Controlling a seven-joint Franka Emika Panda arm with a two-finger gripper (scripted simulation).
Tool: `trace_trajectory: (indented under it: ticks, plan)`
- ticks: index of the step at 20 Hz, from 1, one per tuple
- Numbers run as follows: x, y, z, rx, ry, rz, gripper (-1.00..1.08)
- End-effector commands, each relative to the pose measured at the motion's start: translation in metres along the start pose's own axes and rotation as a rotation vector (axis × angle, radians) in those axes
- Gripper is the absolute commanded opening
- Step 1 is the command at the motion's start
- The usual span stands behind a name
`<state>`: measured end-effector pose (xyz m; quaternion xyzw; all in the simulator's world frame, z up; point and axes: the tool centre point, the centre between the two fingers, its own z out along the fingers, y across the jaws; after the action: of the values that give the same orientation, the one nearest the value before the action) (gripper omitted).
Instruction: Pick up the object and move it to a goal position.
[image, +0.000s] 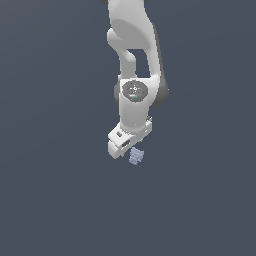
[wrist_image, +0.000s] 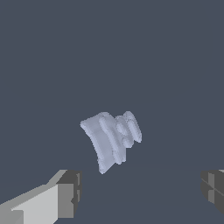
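The white robot arm (image: 134, 65) hangs over the plain grey desk (image: 50, 200). Its gripper (wrist_image: 140, 192) has its fingers (wrist_image: 68, 192) spread wide apart, holding nothing. The small ridged lump (wrist_image: 111, 139) lies ahead of them, untouched, opposite the gap.

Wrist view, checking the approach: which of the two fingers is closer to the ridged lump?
The white-backed finger; the lump lies nearer it than the dark one.

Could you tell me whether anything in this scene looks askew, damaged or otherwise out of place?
Nothing stands out. The object, a small ridged lavender lump, lies intact on the plain dark surface. The gripper is open with the lump ahead of its fingers, not touching them.
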<state>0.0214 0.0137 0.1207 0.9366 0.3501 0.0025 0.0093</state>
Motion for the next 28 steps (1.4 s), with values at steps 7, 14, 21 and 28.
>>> trace_trajectory:
  ticks: [7, 14, 21, 28]
  plan:
    - [0.011, -0.009, 0.017, 0.011, 0.001, -0.238, 1.0]
    - [0.016, -0.013, 0.026, 0.017, 0.004, -0.353, 1.0]
    - [0.018, -0.015, 0.028, 0.019, 0.005, -0.391, 1.0]
    - [0.017, -0.015, 0.042, 0.019, 0.005, -0.388, 1.0]
